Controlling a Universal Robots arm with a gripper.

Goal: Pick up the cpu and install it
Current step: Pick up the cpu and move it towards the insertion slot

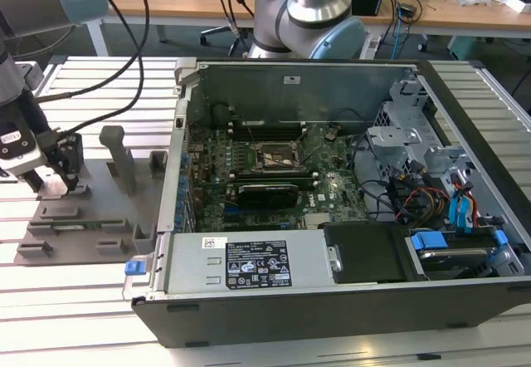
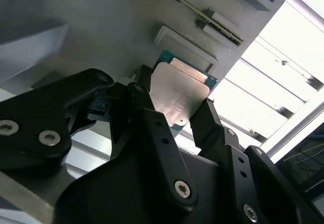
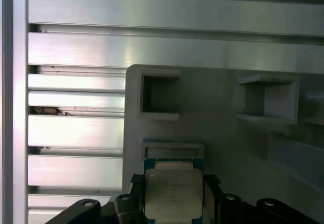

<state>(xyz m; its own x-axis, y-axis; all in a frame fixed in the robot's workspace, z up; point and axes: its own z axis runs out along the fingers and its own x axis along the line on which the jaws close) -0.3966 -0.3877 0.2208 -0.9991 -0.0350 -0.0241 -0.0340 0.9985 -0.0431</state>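
Grey holder plate (image 1: 108,209) sits on the slatted metal surface (image 1: 83,300) at the exterior view's left, with the gripper (image 1: 51,184) down over the plate's left end. In the second wrist view, black fingers (image 2: 147,107) press on opposite edges of the cpu (image 2: 177,100), clamped on it. Cannot tell if the cpu is lifted or still seated. Well apart to the right is the open computer case (image 1: 332,292), with the socket (image 1: 278,158) mid-motherboard.
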